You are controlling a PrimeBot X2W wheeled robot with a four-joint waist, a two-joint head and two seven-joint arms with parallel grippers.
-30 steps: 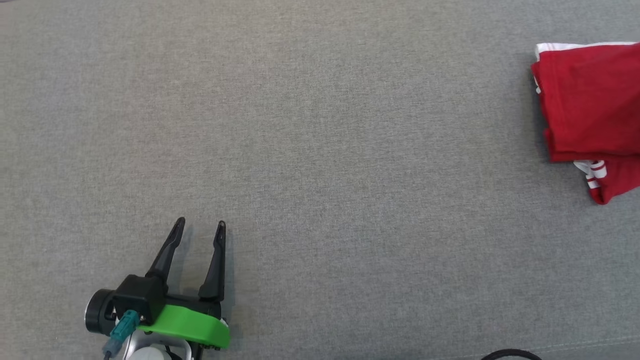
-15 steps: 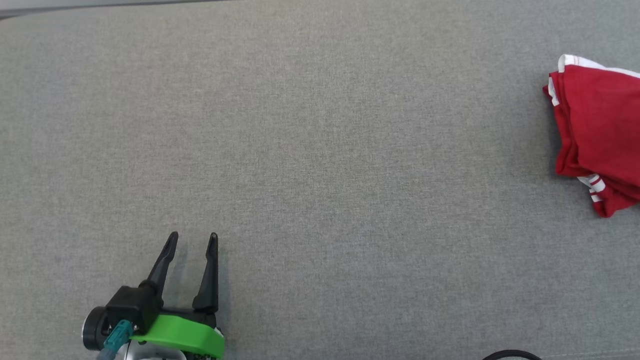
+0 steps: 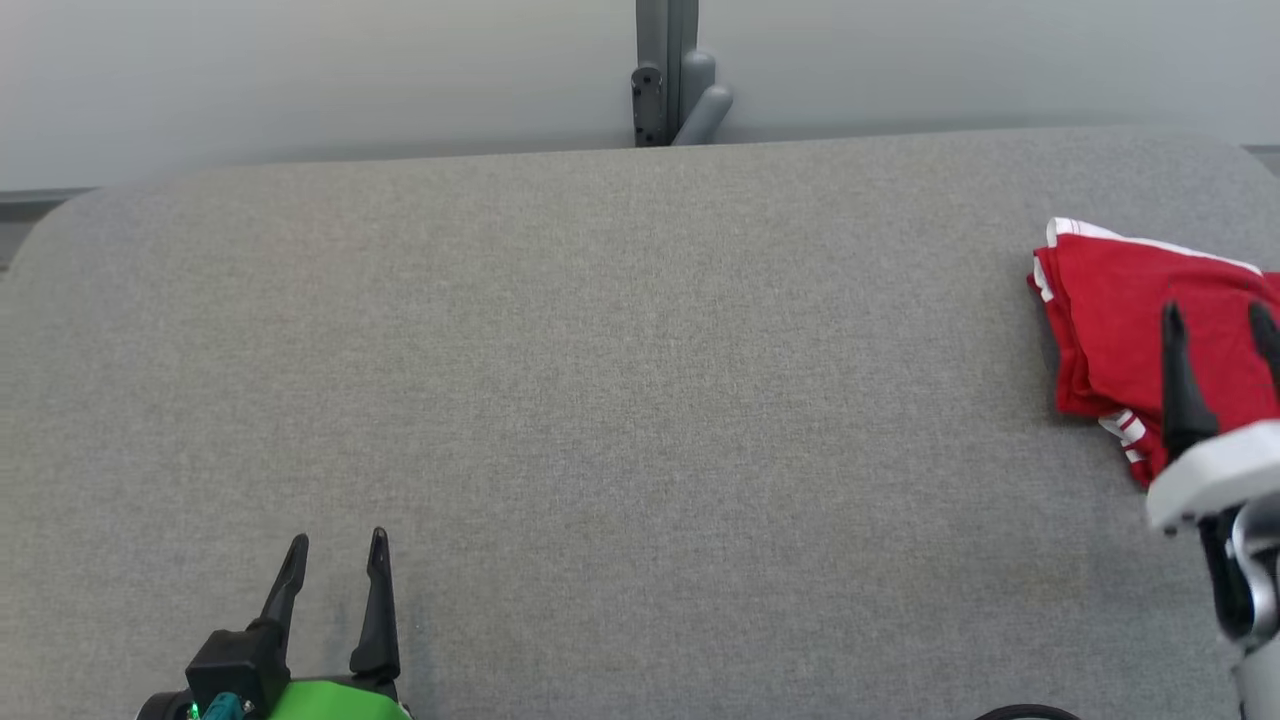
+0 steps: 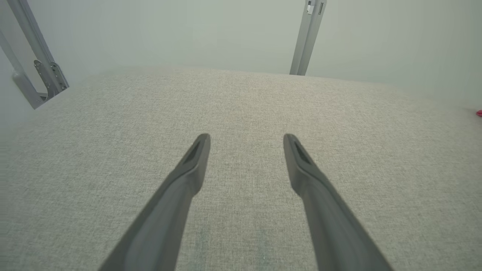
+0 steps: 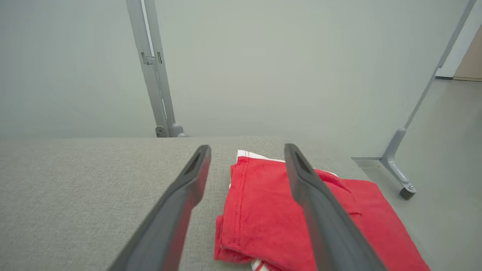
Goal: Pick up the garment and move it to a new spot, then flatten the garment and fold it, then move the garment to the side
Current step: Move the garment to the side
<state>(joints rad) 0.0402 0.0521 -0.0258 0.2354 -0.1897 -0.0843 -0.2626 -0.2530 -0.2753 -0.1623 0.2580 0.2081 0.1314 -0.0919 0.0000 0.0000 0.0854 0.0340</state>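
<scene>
The garment [image 3: 1110,320], red with white trim, lies folded at the right end of the grey table [image 3: 640,400]. My right gripper [image 3: 1218,318] hangs open above its near part, nothing between the fingers. In the right wrist view the garment [image 5: 260,214] lies below and ahead of the spread right gripper [image 5: 247,149], apart from it. My left gripper [image 3: 338,545] stands open at the lower left over bare cloth. The left wrist view has the left gripper [image 4: 246,138] with fingers wide apart over the table surface [image 4: 241,105].
A pale wall runs behind the table's far edge, with a grey metal post [image 3: 668,75] at its middle. In the right wrist view the floor and a frame leg [image 5: 399,177] lie just past the table's right end. A dark curved object [image 3: 1025,712] pokes in at the bottom edge.
The head camera has tilted up, bringing the far edge and wall into the picture. My right gripper has come into view, open over the garment. The garment's folds have settled.
</scene>
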